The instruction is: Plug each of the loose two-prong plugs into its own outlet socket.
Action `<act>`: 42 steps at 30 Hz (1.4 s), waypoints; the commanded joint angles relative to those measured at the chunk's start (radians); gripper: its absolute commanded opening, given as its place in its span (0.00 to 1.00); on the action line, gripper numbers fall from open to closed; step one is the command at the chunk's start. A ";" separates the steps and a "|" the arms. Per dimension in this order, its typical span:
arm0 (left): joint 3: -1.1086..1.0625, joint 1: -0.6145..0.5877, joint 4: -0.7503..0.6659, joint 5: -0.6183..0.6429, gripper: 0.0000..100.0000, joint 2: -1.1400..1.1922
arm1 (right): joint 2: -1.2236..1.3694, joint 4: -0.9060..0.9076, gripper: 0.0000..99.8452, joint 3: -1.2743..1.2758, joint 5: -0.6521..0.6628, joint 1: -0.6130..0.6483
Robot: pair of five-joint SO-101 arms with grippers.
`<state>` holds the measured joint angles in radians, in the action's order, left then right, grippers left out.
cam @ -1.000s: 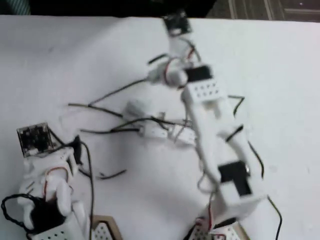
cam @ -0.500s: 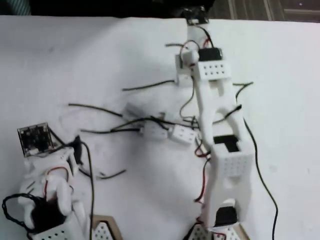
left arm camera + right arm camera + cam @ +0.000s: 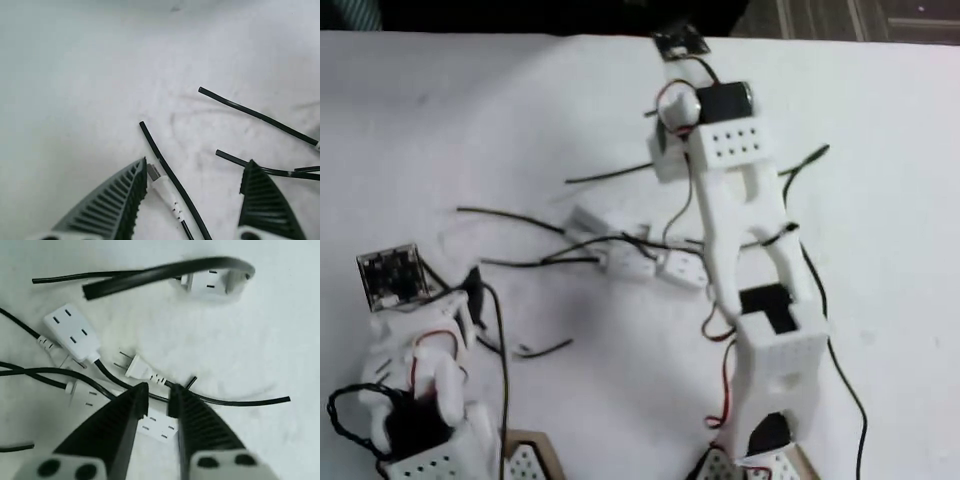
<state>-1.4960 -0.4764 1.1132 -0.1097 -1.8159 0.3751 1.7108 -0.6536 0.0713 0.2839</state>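
Observation:
My right gripper (image 3: 159,389) hangs above the table with its jaws slightly open and nothing visibly held. Below it on the white table lies a loose two-prong plug (image 3: 136,368) on a black cord. Around the plug are white outlet sockets: one to the side (image 3: 71,333), one farther off (image 3: 212,283) and one under the fingers (image 3: 160,426). In the high view the right arm (image 3: 740,200) stretches toward the far edge past the socket cluster (image 3: 650,265). My left gripper (image 3: 197,161) stands open near the table, with a small white plug (image 3: 164,189) lying between its fingers.
Loose black cords (image 3: 510,217) cross the middle of the table. Another white block (image 3: 662,165) lies beside the right arm's wrist. The left arm (image 3: 420,360) sits at the near left corner. Bare tabletop (image 3: 470,110) spreads over the far left.
The right arm has swung from leaning left to pointing straight at the far edge, then shifted slightly left. The left arm has kept still.

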 commanded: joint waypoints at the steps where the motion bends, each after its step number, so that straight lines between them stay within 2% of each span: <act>1: 0.005 -0.002 -0.021 -0.006 0.30 -0.007 | -0.176 0.007 0.03 0.097 0.006 0.004; 7: 0.005 -0.002 -0.015 -0.006 0.30 -0.007 | -0.435 0.005 0.02 0.456 0.025 0.005; 13: 0.003 -0.001 -0.015 -0.006 0.30 -0.007 | -0.668 0.001 0.02 0.838 0.296 -0.039; 19: 0.003 -0.001 -0.015 -0.006 0.30 -0.007 | -0.677 -0.059 0.03 1.063 0.460 -0.113; 25: 0.003 -0.001 -0.015 -0.006 0.30 -0.007 | -0.572 -0.150 0.14 1.151 0.589 -0.186; 42: -0.005 -0.001 -0.017 -0.006 0.31 -0.007 | -0.275 -0.305 0.14 1.148 0.614 -0.208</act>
<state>-1.5067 -0.4764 1.1132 -0.1097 -1.8159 0.0944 1.4300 0.4971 0.6774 0.0844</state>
